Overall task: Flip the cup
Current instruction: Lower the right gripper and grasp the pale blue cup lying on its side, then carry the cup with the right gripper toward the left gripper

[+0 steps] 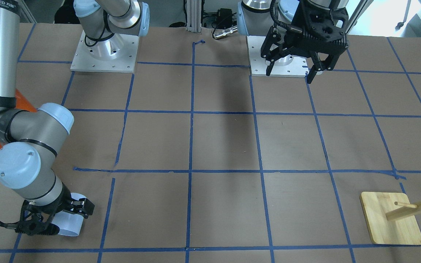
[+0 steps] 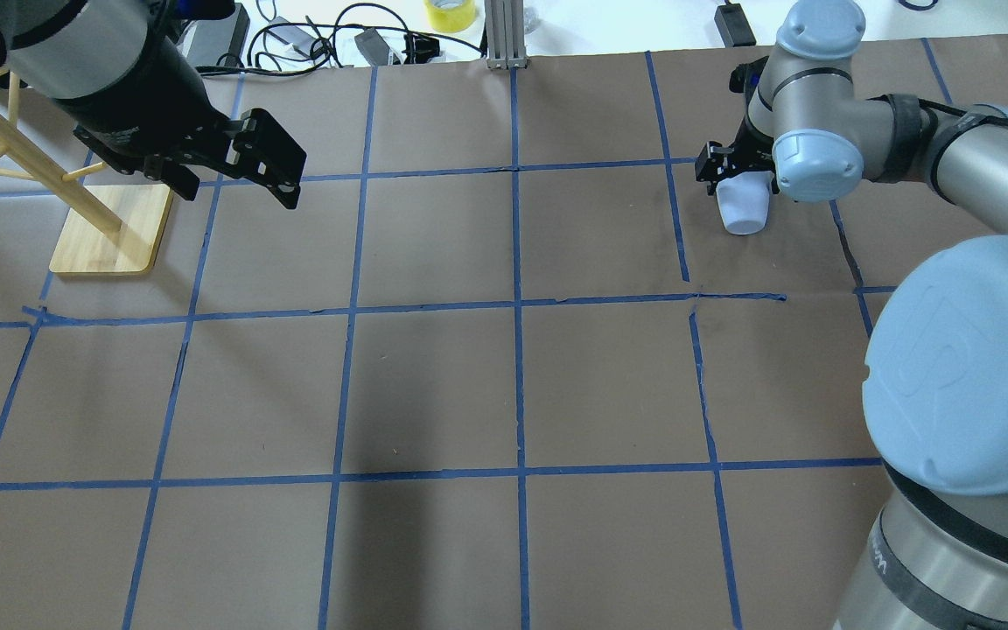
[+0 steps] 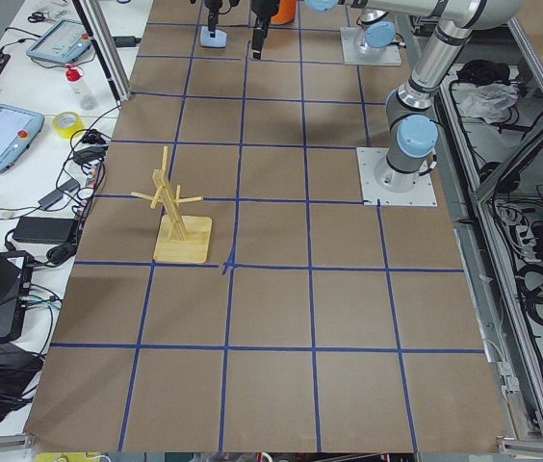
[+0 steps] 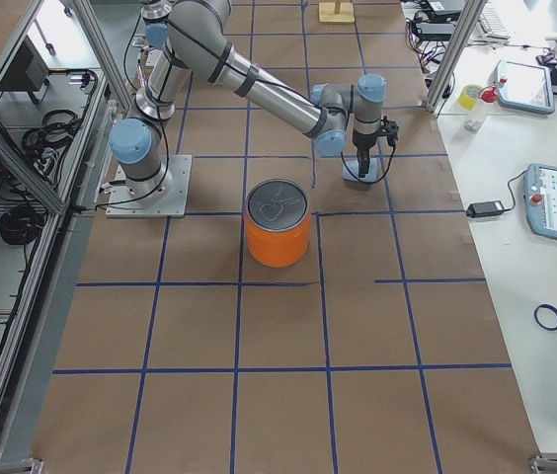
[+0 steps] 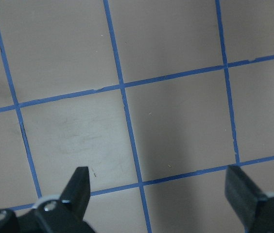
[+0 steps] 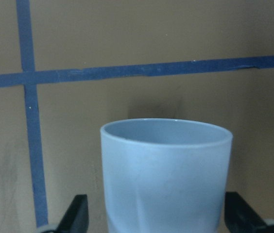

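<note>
The pale blue-white cup point(image 6: 166, 174) sits between the fingers of my right gripper point(image 6: 159, 213), and its open rim tilts toward the wrist camera. There is a small gap between each fingertip and the cup wall, so the gripper is open around it. The cup also shows in the overhead view point(image 2: 745, 210) at the far right of the table, and in the front-facing view point(image 1: 68, 223) under the right gripper point(image 1: 64, 219). It lies on its side. My left gripper point(image 2: 237, 188) is open and empty above bare table; it also shows in the left wrist view point(image 5: 157, 177).
A wooden peg rack on a square base point(image 2: 110, 232) stands at the far left, beside the left gripper. A large orange can with a silver lid point(image 4: 278, 227) stands near the right arm, closer to the robot than the cup. Blue tape lines grid the brown table point(image 2: 513, 385).
</note>
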`<state>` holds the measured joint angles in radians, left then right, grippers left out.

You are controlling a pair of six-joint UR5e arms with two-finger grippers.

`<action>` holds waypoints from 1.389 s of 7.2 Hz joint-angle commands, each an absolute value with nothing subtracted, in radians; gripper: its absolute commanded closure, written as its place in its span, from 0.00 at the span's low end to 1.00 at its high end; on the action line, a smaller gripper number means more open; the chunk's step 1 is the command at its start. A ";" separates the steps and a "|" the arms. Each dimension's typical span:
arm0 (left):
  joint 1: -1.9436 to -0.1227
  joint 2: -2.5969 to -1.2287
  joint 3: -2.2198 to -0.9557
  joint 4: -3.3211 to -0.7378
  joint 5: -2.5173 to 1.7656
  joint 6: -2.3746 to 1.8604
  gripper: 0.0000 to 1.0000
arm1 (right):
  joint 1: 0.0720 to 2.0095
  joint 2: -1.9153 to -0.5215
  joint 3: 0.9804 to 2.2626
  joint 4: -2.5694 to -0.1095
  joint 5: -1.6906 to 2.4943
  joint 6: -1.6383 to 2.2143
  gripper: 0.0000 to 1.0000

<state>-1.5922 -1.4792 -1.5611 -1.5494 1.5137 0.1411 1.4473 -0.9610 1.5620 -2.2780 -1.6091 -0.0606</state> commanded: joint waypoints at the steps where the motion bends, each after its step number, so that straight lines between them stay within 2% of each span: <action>1: -1.592 -1.479 -1.560 -1.549 1.513 0.141 0.00 | 1.440 -0.927 1.562 -2.287 -1.606 -0.061 0.00; 2: -1.592 -1.474 -1.563 -1.549 1.514 0.141 0.00 | 1.437 -0.923 1.562 -2.287 -1.603 -0.061 0.45; 3: -1.592 -1.474 -1.563 -1.549 1.513 0.140 0.00 | 1.439 -0.919 1.560 -2.286 -1.603 -0.064 0.80; 4: -1.592 -1.473 -1.565 -1.549 1.514 0.141 0.00 | 1.437 -0.920 1.554 -2.284 -1.605 -0.072 0.94; 7: -1.591 -1.486 -1.557 -1.546 1.513 0.140 0.00 | 1.478 -1.015 1.522 -2.261 -1.615 -0.077 1.00; 10: -1.592 -1.473 -1.565 -1.546 1.514 0.140 0.00 | 1.723 -1.054 1.520 -2.340 -1.654 -0.238 1.00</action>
